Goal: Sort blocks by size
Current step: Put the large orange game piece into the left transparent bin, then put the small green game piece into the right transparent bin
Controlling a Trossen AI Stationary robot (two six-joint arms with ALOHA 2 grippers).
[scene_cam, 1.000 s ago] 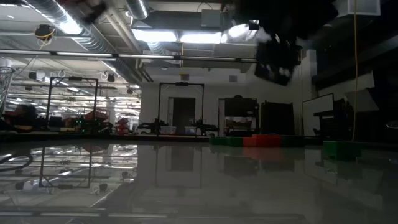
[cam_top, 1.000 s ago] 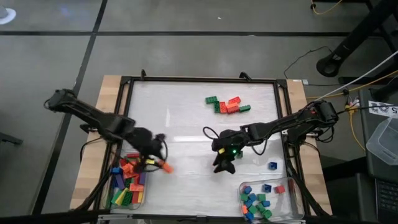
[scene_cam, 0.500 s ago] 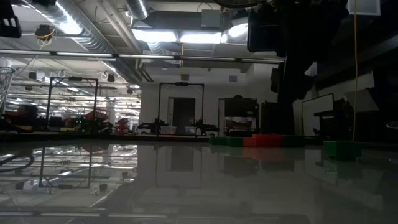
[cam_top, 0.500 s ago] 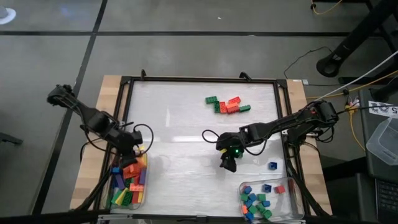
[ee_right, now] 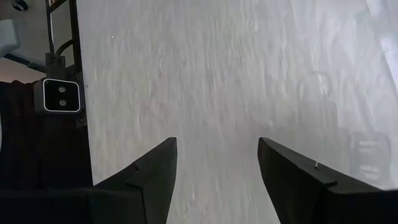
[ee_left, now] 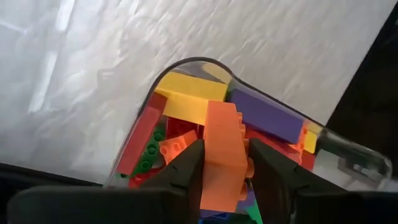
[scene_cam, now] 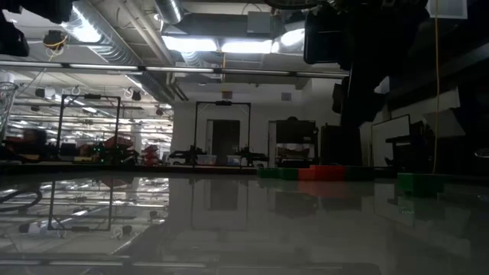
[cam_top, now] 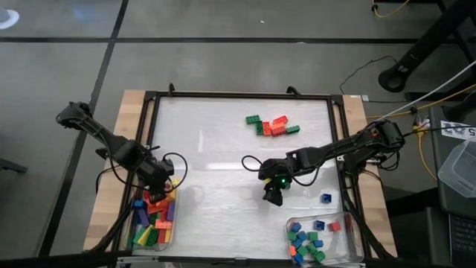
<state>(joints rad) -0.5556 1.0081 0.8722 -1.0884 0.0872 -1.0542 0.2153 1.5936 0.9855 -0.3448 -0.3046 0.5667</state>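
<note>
My left gripper (cam_top: 158,196) hangs over the clear left tray (cam_top: 169,240) at the table's near left, shut on a long orange block (ee_left: 224,146). The tray holds long blocks: yellow (ee_left: 189,99), purple (ee_left: 270,118), red and green. My right gripper (cam_top: 274,196) stands open above bare table near the middle, with nothing between its fingers (ee_right: 152,171). A pile of red and green blocks (cam_top: 271,125) lies at the far side. One blue block (cam_top: 326,198) lies alone at the right. My left gripper pinches the orange block between its two fingers (ee_left: 186,171), which press on two opposite long faces (ee_left: 210,168). The fingers slant steeply down from above and run along the block. Its free end (ee_left: 221,112) sticks out past the fingertips, above the blocks in the tray.
A second clear tray (cam_top: 355,246) with small blue, green and red blocks stands at the near right. A black frame (cam_top: 238,95) rims the white table top. Cables run along the arms. In the low view my right arm (scene_cam: 359,61) hangs dark at the upper right.
My left gripper has carried the orange block from the table beside the tray toward the left edge, to a place over the tray, rolling and tipping further down on the way. My right gripper has tipped down a little, then kept still.
</note>
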